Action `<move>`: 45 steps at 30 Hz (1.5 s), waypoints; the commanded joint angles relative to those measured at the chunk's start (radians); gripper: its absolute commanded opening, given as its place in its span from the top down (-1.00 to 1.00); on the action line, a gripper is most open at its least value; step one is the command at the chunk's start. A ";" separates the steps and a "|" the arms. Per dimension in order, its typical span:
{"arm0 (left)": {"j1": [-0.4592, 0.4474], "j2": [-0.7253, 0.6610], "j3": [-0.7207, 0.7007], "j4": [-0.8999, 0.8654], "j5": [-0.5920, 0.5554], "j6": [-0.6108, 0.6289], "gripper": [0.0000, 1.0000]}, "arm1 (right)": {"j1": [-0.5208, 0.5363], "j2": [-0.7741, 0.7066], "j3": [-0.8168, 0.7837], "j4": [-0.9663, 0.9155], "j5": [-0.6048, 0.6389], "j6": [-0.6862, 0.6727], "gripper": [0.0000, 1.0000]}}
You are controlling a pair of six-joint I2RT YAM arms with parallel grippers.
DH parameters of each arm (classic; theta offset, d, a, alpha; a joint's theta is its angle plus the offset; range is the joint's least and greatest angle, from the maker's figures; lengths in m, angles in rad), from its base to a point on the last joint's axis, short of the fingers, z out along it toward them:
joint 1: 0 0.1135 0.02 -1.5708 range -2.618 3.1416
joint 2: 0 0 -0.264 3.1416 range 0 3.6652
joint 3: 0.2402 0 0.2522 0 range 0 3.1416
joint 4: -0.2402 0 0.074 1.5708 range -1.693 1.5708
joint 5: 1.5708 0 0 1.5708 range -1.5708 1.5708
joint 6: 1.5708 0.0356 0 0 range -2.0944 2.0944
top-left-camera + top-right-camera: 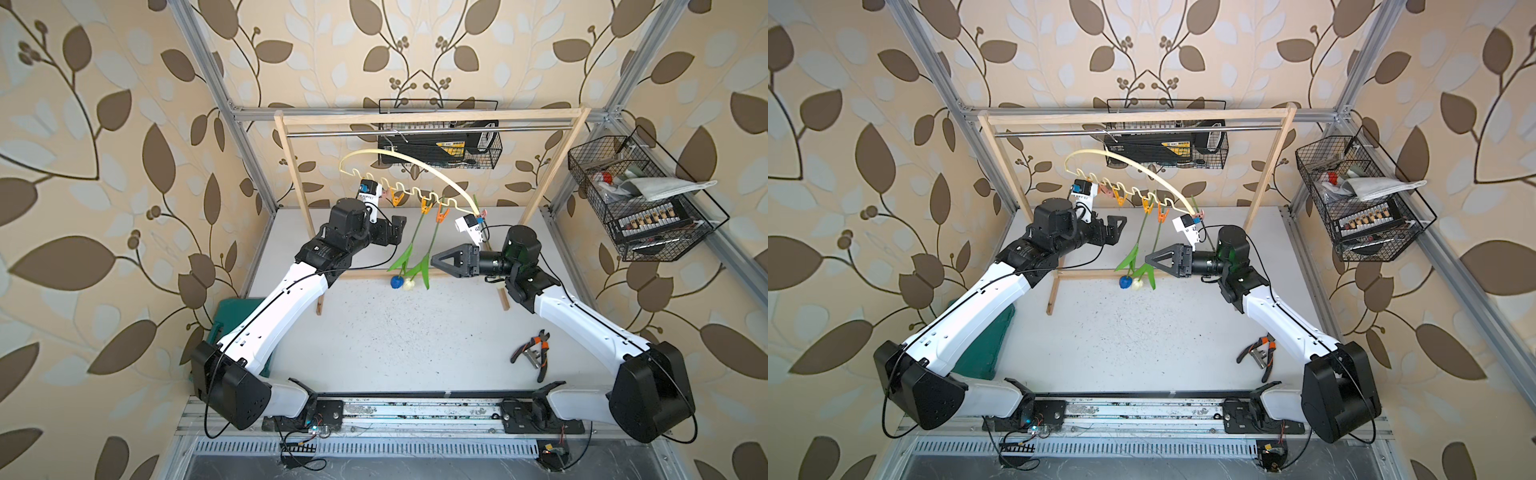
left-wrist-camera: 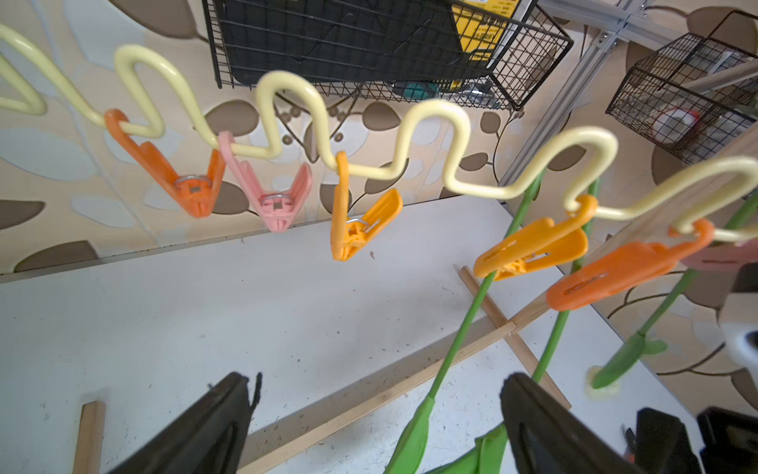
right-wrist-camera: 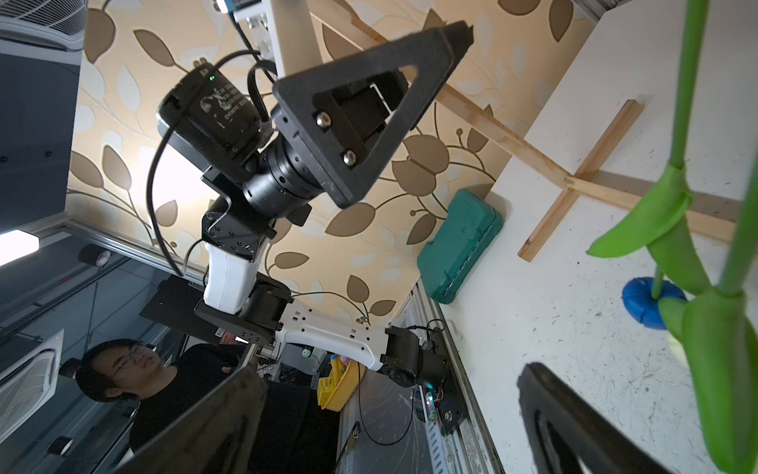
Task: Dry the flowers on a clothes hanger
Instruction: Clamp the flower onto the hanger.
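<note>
The grey aluminium rail [image 1: 399, 413] carrying both arm bases is running along the near edge of the white speckled table [image 1: 374, 340]. The surface just beyond it is lying largely open, with black-and-orange pliers [image 1: 535, 352] resting near the right arm and a green plastic case [image 1: 222, 322] sitting at the left edge, partly under the left arm. Farther back the light wooden rack with a metal rod [image 1: 432, 117] is standing across the table, its foot bars lying flat. The cream arc-shaped hanger with a wavy lower bar [image 1: 436, 168] is hanging by its hook from that rod. The three green-stemmed artificial tulips [image 1: 402, 257] are hanging head down from its orange and pink clips [image 2: 529, 250]. The blue head [image 1: 397, 282] and one cream head [image 1: 409, 285] are hanging close to the tabletop, and the third tulip is mostly hidden behind the right wrist. The left gripper [image 2: 377, 385] is holding its fingers wide apart and empty near the stems. The right gripper [image 1: 434, 260], fingers likewise apart, is pointing at the leaves from just beside them. Leaf-patterned wallpaper [image 1: 104, 208] is covering the walls.
</note>
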 commanded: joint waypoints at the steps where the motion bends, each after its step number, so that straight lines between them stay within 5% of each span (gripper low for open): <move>1: 0.009 0.005 0.047 0.025 -0.002 0.009 -0.98 | 0.025 0.002 0.036 -0.081 -0.043 -0.081 -0.98; 8: 0.008 0.005 0.043 0.035 0.044 -0.019 -0.98 | 0.064 0.060 0.065 -0.115 -0.057 -0.096 -0.98; 15: 0.007 0.017 0.036 0.048 0.078 -0.041 -0.98 | 0.156 0.107 0.154 -0.497 -0.018 -0.410 -0.98; 18: 0.004 0.021 0.029 0.056 0.087 -0.052 -0.98 | 0.195 0.121 0.228 -0.741 0.198 -0.577 -0.98; 22: -0.003 0.021 0.029 0.061 0.089 -0.054 -0.98 | 0.223 0.151 0.263 -0.845 0.496 -0.658 -0.98; 30: -0.020 0.038 0.053 0.052 0.099 -0.046 -0.98 | 0.218 0.225 0.297 -0.754 0.270 -0.626 -0.98; 45: -0.024 0.003 0.038 0.014 0.106 -0.042 -0.98 | 0.329 0.018 0.231 -0.941 0.526 -0.793 -0.98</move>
